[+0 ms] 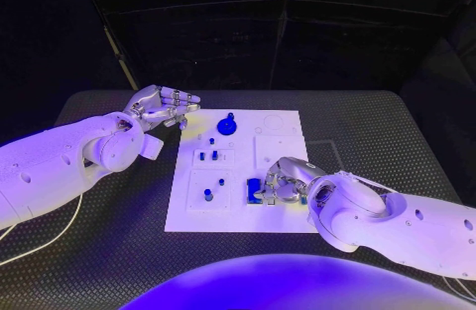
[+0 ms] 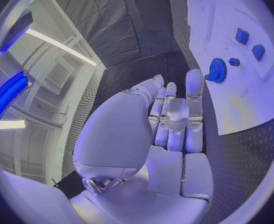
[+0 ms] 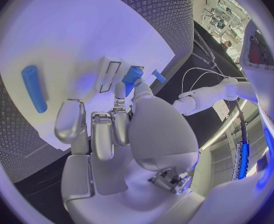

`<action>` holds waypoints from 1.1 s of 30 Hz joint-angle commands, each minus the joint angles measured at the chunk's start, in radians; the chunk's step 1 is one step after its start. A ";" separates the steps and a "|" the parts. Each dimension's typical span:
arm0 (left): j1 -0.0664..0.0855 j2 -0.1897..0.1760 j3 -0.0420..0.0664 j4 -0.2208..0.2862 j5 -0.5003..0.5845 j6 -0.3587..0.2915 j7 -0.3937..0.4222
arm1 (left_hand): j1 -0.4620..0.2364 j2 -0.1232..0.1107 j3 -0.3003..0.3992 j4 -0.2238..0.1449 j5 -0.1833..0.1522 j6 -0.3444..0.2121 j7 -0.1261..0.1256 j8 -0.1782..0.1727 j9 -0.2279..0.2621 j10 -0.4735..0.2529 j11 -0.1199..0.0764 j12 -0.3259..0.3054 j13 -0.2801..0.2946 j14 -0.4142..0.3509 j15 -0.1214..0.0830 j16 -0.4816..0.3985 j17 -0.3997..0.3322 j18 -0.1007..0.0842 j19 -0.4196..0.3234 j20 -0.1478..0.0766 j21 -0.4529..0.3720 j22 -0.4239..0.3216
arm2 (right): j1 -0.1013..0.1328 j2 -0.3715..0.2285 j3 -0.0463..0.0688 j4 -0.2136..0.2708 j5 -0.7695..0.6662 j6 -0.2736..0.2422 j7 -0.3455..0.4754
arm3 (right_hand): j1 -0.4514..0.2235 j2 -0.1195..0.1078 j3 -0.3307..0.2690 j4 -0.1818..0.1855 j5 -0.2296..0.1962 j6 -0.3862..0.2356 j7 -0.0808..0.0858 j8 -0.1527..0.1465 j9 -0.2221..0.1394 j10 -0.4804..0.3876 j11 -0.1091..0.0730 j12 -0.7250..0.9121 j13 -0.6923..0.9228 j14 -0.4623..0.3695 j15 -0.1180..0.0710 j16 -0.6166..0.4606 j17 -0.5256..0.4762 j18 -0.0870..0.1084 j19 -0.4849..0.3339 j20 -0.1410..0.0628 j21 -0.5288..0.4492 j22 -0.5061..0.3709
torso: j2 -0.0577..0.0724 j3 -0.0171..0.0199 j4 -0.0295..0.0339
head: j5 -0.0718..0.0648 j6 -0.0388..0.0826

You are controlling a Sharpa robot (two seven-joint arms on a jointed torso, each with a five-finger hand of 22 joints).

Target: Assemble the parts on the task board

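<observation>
Dark ribbed matting is covering the table [image 1: 397,138], and the white task board [image 1: 287,217] is lying flat in the middle of it. Two white arms are reaching in from either side.

Over on the robot's left, the left hand [image 1: 161,106] is hovering just off the board's far left corner, not touching it. Its fingers are curling inward with nothing between them, and the wrist camera is showing them bunched close together over bare matting beside the board's edge.

Nearer the robot, the right hand [image 1: 280,181] is sitting low over the board's near right part. Its fingertips are touching a blue part [image 1: 254,188], which from the right wrist is looking like a short blue cylinder sitting in its holder next to a rectangular recess.

Scattered across the board are the smaller pieces: a blue gear [image 1: 227,126] is lying at the far end, small blue pegs [image 1: 208,156] are standing in the middle block, and a long blue rod [image 3: 34,88] is lying loose on the white surface.
</observation>
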 commanded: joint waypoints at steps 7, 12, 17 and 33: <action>0.001 -0.005 0.001 0.004 0.005 0.009 0.002 | -0.010 0.004 0.001 -0.003 0.001 -0.005 0.000 -0.004 0.000 -0.006 0.002 0.004 0.000 -0.006 0.002 -0.002 -0.001 0.013 -0.005 0.003 -0.004 -0.001 | 0.000 -0.064 -0.001 0.022 0.048 -0.125 0.097 | -0.044 -0.017 -0.057 0.041 0.048 -0.043 0.025 -0.049 -0.016 -0.022 0.020 -0.045 0.023 0.093 0.009 -0.007 0.200 -0.001 -0.024 0.003 -0.024 -0.044 | 0.000 0.0007 -0.0028 | -0.005 0.000; 0.001 -0.011 0.001 0.006 0.005 0.007 0.002 | -0.010 0.004 0.001 -0.003 0.001 -0.005 0.000 -0.004 0.000 -0.006 0.002 0.004 0.000 -0.006 0.002 -0.002 -0.001 0.013 -0.005 0.003 -0.004 -0.001 | 0.000 -0.138 0.002 0.040 0.102 -0.136 0.152 | -0.028 -0.012 -0.072 0.055 0.077 -0.069 0.044 -0.095 -0.035 -0.037 0.037 -0.068 0.005 0.091 0.024 -0.011 0.192 0.003 -0.033 0.018 -0.035 -0.058 | -0.002 -0.0006 -0.0049 | -0.014 0.000; 0.001 -0.016 0.001 0.009 0.005 0.004 0.006 | -0.010 0.004 0.001 -0.003 0.001 -0.005 0.001 -0.004 0.000 -0.007 0.002 0.005 0.000 -0.006 0.002 -0.002 -0.002 0.013 -0.006 0.003 -0.005 -0.002 | 0.001 -0.197 0.004 0.045 0.092 -0.081 0.138 | -0.013 -0.004 -0.082 0.063 0.082 -0.070 0.053 -0.135 -0.053 -0.043 0.045 -0.081 -0.005 0.090 0.031 -0.015 0.185 0.005 -0.037 0.026 -0.041 -0.066 | -0.002 -0.0022 -0.0104 | -0.026 0.000; -0.002 -0.016 0.001 0.013 0.005 0.005 0.009 | -0.010 0.004 0.002 -0.003 0.001 -0.005 0.001 -0.004 0.000 -0.007 0.002 0.005 0.000 -0.006 0.002 -0.002 -0.002 0.013 -0.006 0.003 -0.005 -0.003 | -0.001 -0.237 0.005 0.020 -0.042 0.019 0.056 | -0.007 -0.020 -0.119 0.084 0.076 -0.004 0.042 -0.158 -0.062 -0.037 0.037 -0.081 -0.002 0.089 0.026 -0.018 0.180 0.005 -0.033 0.025 -0.043 -0.063 | -0.003 -0.0024 -0.0174 | -0.051 0.000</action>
